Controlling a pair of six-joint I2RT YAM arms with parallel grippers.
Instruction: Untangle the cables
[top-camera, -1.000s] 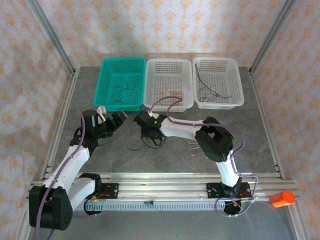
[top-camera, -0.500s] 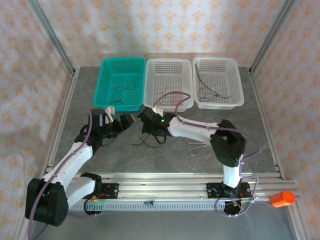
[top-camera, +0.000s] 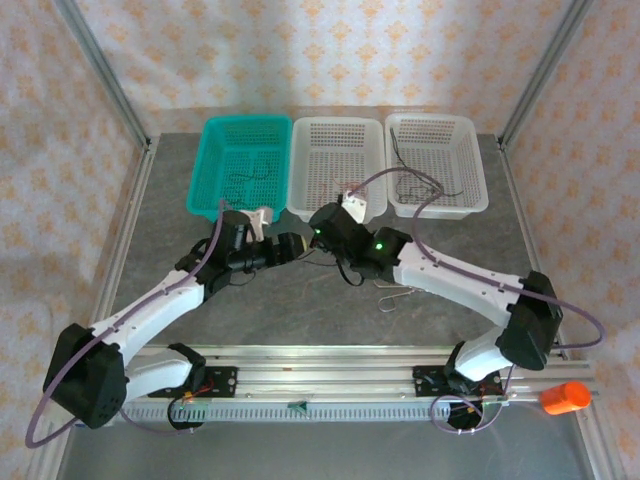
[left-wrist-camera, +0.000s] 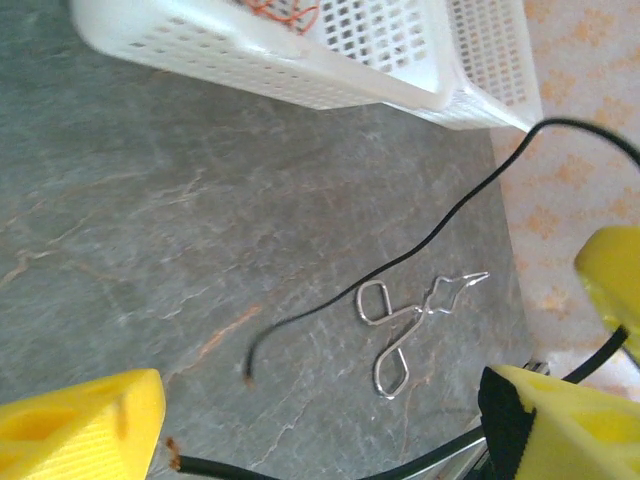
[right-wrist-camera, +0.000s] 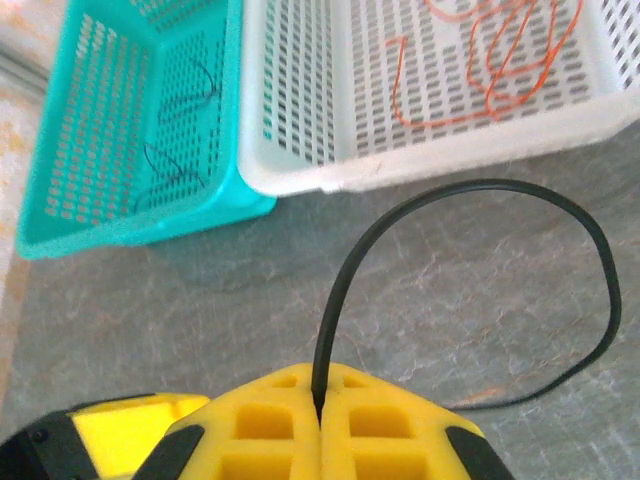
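A thin black cable (right-wrist-camera: 478, 184) arcs in a wide loop from the right hand (right-wrist-camera: 320, 395), which is clamped on it; the left hand (left-wrist-camera: 320, 425) is spread wide.

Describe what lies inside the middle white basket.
Looped orange-red cables lie on the floor of the middle basket. From above, the right arm and its purple cable cover part of the near right side, hiding that spot.

Three baskets stand in a row along the far side of the table (top-camera: 200, 300): left basket (top-camera: 247, 121), middle basket (top-camera: 338, 123) and right basket (top-camera: 430, 118), each with cables (top-camera: 420, 187) inside. Just before the left and middle ones, the left gripper (left-wrist-camera: 320, 410) and right gripper (right-wrist-camera: 320, 400) meet at a loose cable (right-wrist-camera: 480, 184). The clip (top-camera: 394, 292) lies on the table to their right.
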